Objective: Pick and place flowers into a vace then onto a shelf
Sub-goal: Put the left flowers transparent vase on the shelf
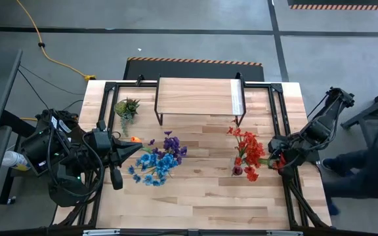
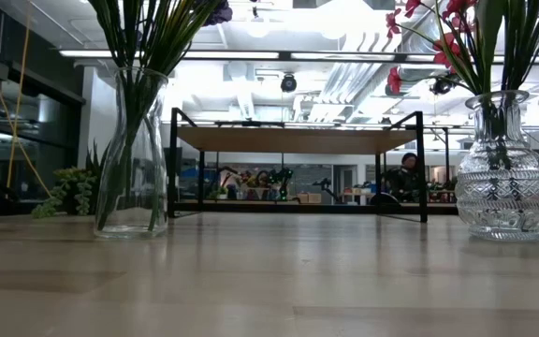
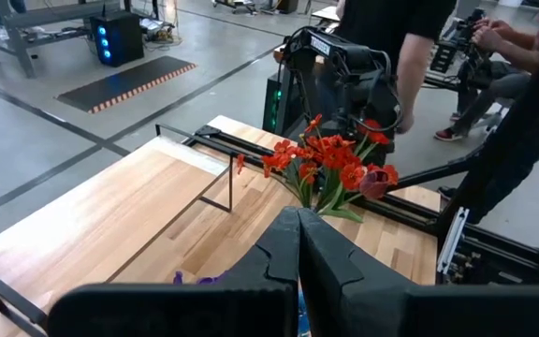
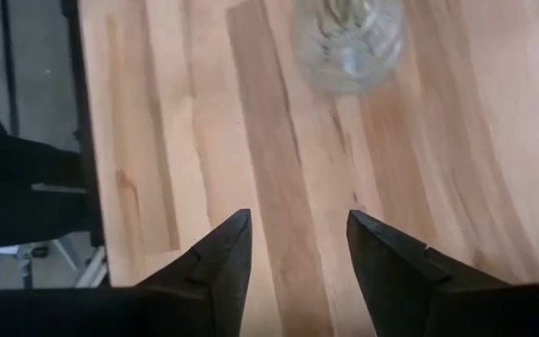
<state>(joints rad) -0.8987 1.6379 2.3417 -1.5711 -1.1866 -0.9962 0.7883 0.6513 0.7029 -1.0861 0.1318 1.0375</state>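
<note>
Flowers [image 1: 245, 152] already stand in both vases, and only our right arm moves, left pincer [image 1: 136, 148] together, right pincer [image 4: 293, 253] apart.

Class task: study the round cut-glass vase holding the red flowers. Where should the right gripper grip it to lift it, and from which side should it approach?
Probably grip the narrow neck of the round vase, just under its flared rim. The bulbous faceted body looks too wide to close on. Come in level from the table's right edge, where the open right gripper is moving, staying below the red flowers that spread overhead.
</note>
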